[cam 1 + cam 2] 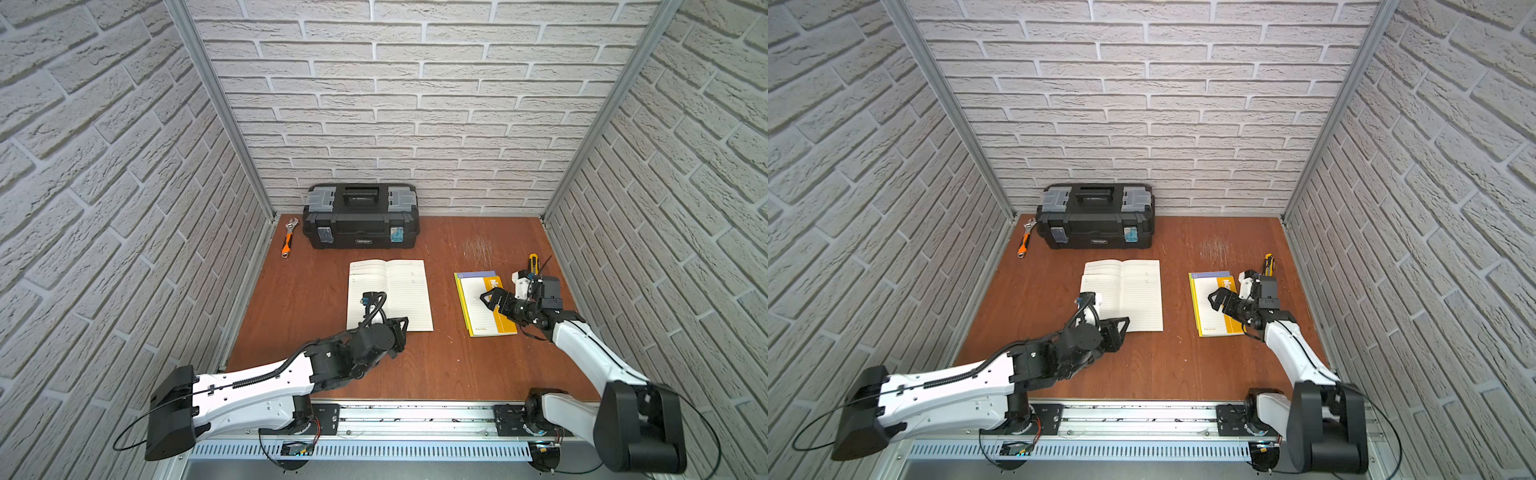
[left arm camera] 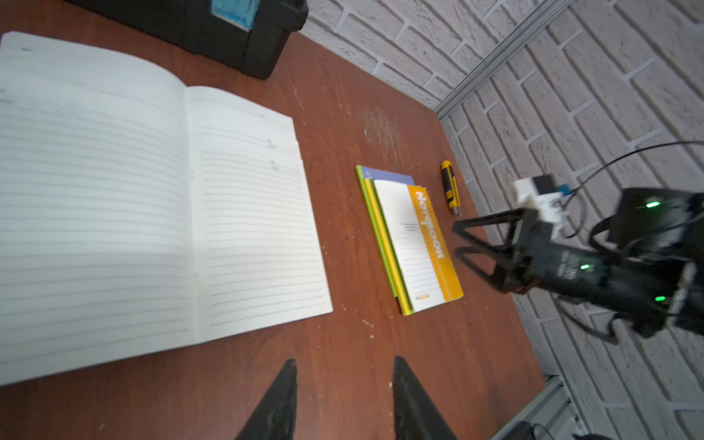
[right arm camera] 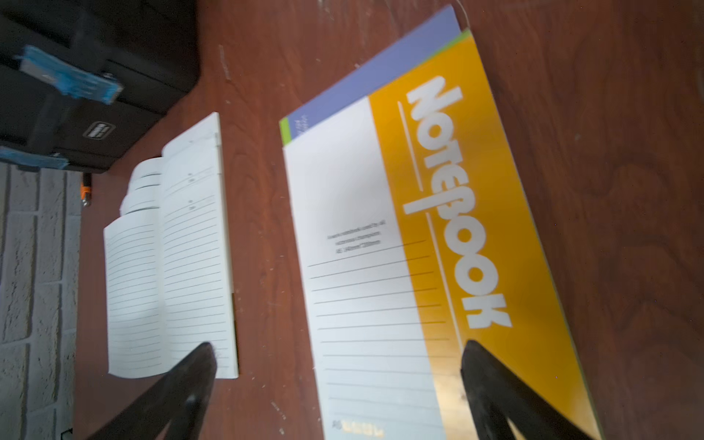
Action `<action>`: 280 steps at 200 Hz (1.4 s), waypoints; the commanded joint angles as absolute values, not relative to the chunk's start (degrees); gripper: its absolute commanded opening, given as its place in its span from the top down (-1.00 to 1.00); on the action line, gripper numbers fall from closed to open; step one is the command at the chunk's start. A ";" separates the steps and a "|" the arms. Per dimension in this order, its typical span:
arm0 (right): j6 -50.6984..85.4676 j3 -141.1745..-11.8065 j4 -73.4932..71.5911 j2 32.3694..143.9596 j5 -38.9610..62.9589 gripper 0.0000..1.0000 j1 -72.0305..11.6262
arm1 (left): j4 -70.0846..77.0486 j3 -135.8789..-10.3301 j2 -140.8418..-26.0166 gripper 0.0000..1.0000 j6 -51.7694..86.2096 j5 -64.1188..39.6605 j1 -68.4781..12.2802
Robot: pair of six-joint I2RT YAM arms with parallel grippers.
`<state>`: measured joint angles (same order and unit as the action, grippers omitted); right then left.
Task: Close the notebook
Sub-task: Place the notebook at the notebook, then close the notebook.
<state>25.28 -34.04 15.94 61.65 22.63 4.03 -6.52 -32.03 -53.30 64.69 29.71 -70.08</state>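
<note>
Notebook (image 1: pixel 390 293) open flat — left gripper (image 2: pixel 344 362) parted, empty, near its edge.

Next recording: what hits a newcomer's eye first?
The open notebook lies flat in the middle, white lined pages up, the left gripper open just off its near edge. Behind it a black toolbox sits against the back wall; to its right, the right gripper hovers open over a stack of closed notebooks.

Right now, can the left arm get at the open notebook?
Probably yes. The left gripper sits just off the open notebook's near edge, jaws apart and empty, with only bare table between.
</note>
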 commanded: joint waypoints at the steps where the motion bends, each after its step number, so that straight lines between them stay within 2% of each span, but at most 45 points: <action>1: 23.55 -38.49 20.84 55.54 19.87 -1.00 1.54 | -11.85 -29.02 -48.40 0.16 67.31 36.59 -72.26; 48: 26.57 -42.73 23.26 54.85 23.30 -1.00 -4.74 | -19.94 -25.14 -37.12 0.16 72.78 39.37 -73.99; 90: 31.81 -40.48 14.17 59.85 20.40 -1.00 -16.80 | -21.27 -23.00 -38.44 0.21 80.01 39.62 -74.35; 165: 36.91 -42.17 1.92 72.88 18.03 -1.00 -29.80 | 0.37 -11.84 -43.09 0.23 91.99 44.05 -77.44; 200: 39.38 -42.22 -4.32 79.33 17.88 -1.00 -33.40 | -1.75 -10.99 -41.78 0.19 93.81 46.29 -77.63; 239: 39.38 -43.95 -7.33 85.82 16.60 -1.00 -36.14 | -7.10 -9.44 -34.16 0.14 95.47 47.07 -77.31; 280: 39.55 -45.10 -9.65 90.62 16.82 -1.00 -36.67 | -16.13 -10.17 -23.98 0.05 87.73 38.37 -71.96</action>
